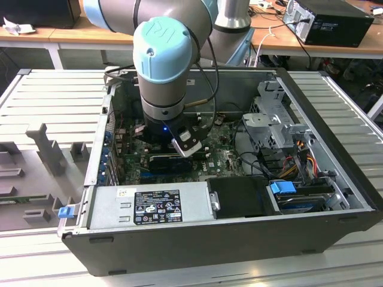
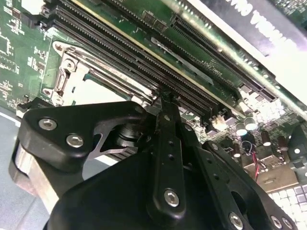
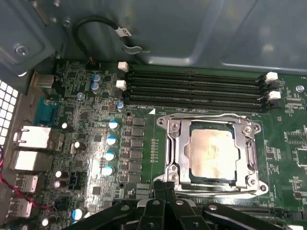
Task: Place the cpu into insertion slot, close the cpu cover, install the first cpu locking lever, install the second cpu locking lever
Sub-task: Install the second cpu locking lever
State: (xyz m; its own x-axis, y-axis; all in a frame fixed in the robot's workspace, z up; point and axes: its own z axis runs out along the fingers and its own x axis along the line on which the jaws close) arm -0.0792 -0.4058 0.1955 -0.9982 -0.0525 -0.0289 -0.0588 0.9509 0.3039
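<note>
Claw [image 3: 165,184]: black, fingers pressed together with no gap, nothing held between them; tips sat at the near edge of the insertion slot [image 3: 211,188], beside a bank of long black memory slots [image 3: 196,88]. In the second wrist view the same closed fingers [image 2: 165,108] met at the border between the socket frame and those long slots. Cpu [image 3: 213,152]: square, tan-silver face, lay flat inside the slot. Cpu cover [image 3: 171,151]: silvery metal frame, lay down around the chip, its cut-out showing the chip face. Whether the locking levers were fastened could not be told. Green board [image 3: 86,120]: carried the socket, a row of round silver-topped capacitors [image 3: 110,148] beside it, and metal port blocks [image 3: 33,143] at one edge. In the exterior view the arm [image 1: 164,66], grey with pale blue caps, reached down into an open grey computer case [image 1: 197,239], which lay on a ribbed metal table [image 1: 54,95]; a boxed power supply [image 1: 149,206] sat along the case's near wall.
</note>
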